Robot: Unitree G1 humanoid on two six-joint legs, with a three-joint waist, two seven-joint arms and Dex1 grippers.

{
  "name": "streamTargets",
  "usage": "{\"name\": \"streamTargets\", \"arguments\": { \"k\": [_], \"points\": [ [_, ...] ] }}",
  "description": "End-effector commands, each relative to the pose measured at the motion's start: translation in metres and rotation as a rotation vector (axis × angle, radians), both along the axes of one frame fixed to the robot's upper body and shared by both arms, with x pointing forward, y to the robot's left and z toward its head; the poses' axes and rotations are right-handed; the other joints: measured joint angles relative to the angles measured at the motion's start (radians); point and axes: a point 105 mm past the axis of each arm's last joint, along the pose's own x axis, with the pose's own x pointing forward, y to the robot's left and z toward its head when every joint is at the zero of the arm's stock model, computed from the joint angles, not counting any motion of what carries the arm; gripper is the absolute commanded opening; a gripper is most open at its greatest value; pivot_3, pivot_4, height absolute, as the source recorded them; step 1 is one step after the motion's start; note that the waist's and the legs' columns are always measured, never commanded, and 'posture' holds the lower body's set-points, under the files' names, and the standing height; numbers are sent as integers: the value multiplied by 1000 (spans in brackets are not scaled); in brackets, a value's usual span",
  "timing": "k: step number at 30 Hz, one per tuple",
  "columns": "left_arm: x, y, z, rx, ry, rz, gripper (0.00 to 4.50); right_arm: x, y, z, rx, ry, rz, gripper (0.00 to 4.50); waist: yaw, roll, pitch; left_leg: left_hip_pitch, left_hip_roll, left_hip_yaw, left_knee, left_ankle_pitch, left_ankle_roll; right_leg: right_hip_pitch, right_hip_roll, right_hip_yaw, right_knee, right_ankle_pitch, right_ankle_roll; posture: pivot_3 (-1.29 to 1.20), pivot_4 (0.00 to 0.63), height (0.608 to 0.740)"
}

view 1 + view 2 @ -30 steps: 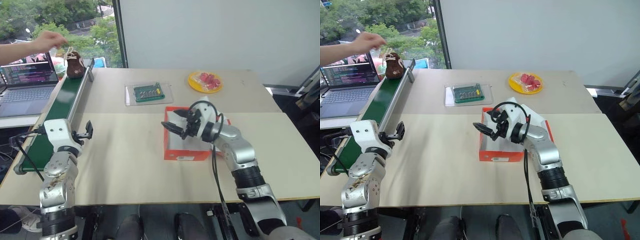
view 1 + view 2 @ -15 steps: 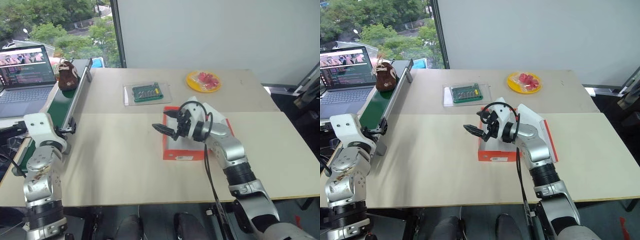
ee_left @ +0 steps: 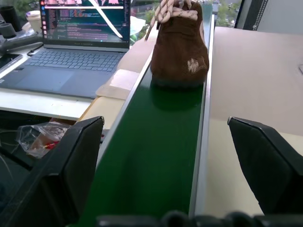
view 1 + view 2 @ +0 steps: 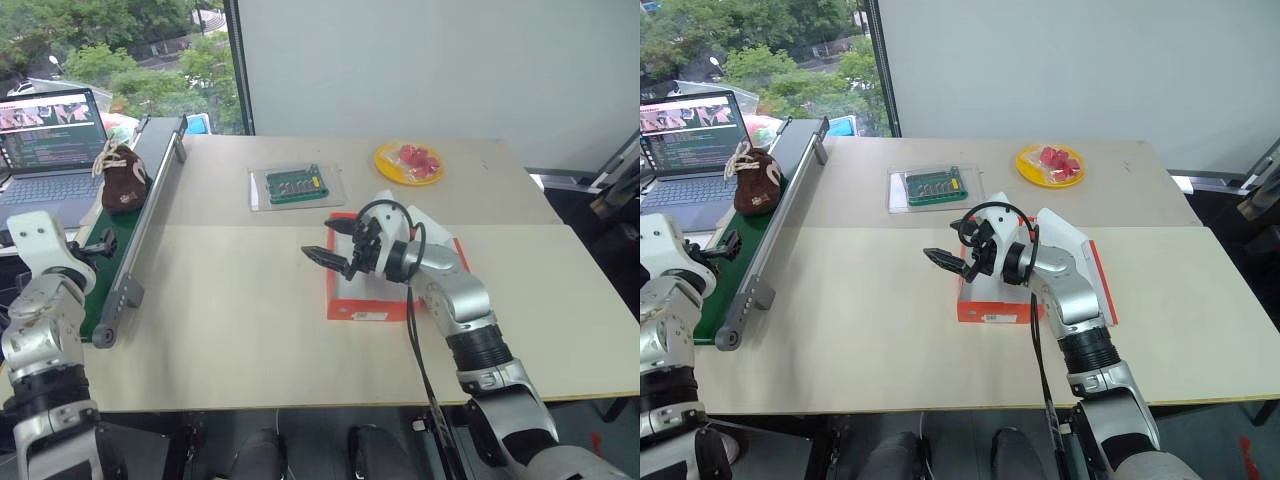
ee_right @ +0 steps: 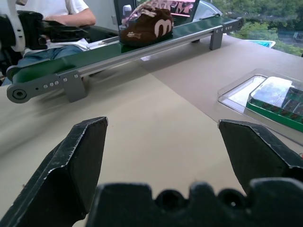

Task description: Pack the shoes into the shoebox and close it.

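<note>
So, one small dark brown suede shoe [image 4: 119, 180] with cream laces is parked on the green belt of a long narrow conveyor [image 4: 128, 255] that runs along the left edge of the beige table [image 4: 250, 330]. In the right wrist view a white curved marking can be made out on its side. Only one shoe can be spotted.

The red-orange cardboard shoebox [image 4: 362, 298] with the white inside is sat near the middle of the table, a small white label on its front wall, lid flap open toward the right. Nothing can be made out inside it, though part of it is covered by the right arm.

The right gripper [image 4: 335, 256] is held level above the box's left edge, black fingers spread wide, nothing pinched. The left gripper [image 3: 180, 156] is lined up over the near end of the belt, pointed at the shoe, fingers spread wide too and empty, well short of the shoe.

Further back, a clear plastic tray with a green case of small tools and a yellow plate with red bits [image 4: 409, 162] are laid out. An open laptop [image 4: 48, 135] is set beside the conveyor.
</note>
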Motion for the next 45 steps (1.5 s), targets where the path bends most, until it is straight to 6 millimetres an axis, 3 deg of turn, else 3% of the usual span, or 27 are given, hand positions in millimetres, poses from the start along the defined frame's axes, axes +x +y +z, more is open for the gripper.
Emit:
{"name": "streamTargets", "arguments": {
  "k": [1,13,17,20,21,22,27,31,34,37,39,41,43,45],
  "points": [
    [9,6,16,28,-5,-33,4500,-6,4,17,17,-69,22,4465,-1,0,0,0,0,0,0,0,0,0,0,0,0,0,0,0,150,740],
    [19,21,16,77,68,-8,4500,-13,1,13,3,-66,31,4465,-2,-1,0,-9,-1,4,0,1,-1,-9,0,0,2,0,0,0,150,740],
    [19,22,5,38,87,-11,4500,-13,0,13,-4,-66,26,4465,-1,-1,0,-9,-1,5,0,1,-1,-10,0,0,2,0,0,0,150,740],
    [21,11,-12,-67,109,-61,4500,-12,-1,13,-11,-66,20,4465,-1,-1,0,-9,-1,5,0,1,-1,-9,0,0,2,0,0,0,150,740],
    [22,7,-15,-87,111,-81,3981,-12,-2,13,-13,-65,18,4500,-1,-1,0,-9,-1,5,0,1,-1,-10,0,0,2,0,0,0,150,740],
    [22,5,-16,-96,111,-94,3818,-12,-2,13,-15,-64,16,4500,2,-1,0,-9,-1,5,0,1,-1,-10,0,0,2,0,0,0,150,740],
    [19,2,-15,-87,103,-93,1989,-13,-4,11,-29,-62,12,4500,23,-1,0,-8,-1,4,1,2,-3,-8,0,-1,4,0,-1,0,150,740],
    [21,0,-3,-63,55,-75,718,-13,-4,10,-28,-52,12,4500,28,-1,0,-9,-1,3,1,2,-3,-8,0,-2,3,0,-1,0,150,740],
    [25,-8,15,-51,-10,-96,117,-12,-5,11,-15,-42,7,4500,26,-2,0,-10,-2,3,1,2,-3,-8,0,-2,3,0,-1,0,150,740],
    [35,-40,40,-72,-110,-205,117,-10,-9,20,44,-10,-8,4500,23,-4,1,-10,-1,3,1,2,-3,-9,0,-2,2,1,-1,0,150,740],
    [42,-77,49,-97,-146,-333,117,-7,-11,33,142,44,-18,4500,22,-5,2,-11,-1,3,2,2,-3,-9,0,-2,2,1,-1,0,150,740],
    [48,-130,58,-137,-180,-500,117,-1,-15,50,297,162,-36,4500,23,-5,2,-11,-1,2,2,2,-3,-9,0,-2,3,1,-1,0,150,740],
    [48,-162,62,-170,-200,-582,117,4,-19,59,402,278,-54,4500,26,-5,2,-13,0,1,2,3,-3,-9,0,-2,3,2,0,0,150,740],
    [48,-209,63,-202,-203,-706,117,15,-32,61,489,430,-107,4500,23,-5,2,-13,0,0,3,3,-3,-9,0,-2,3,3,0,0,150,740]
  ]
}}
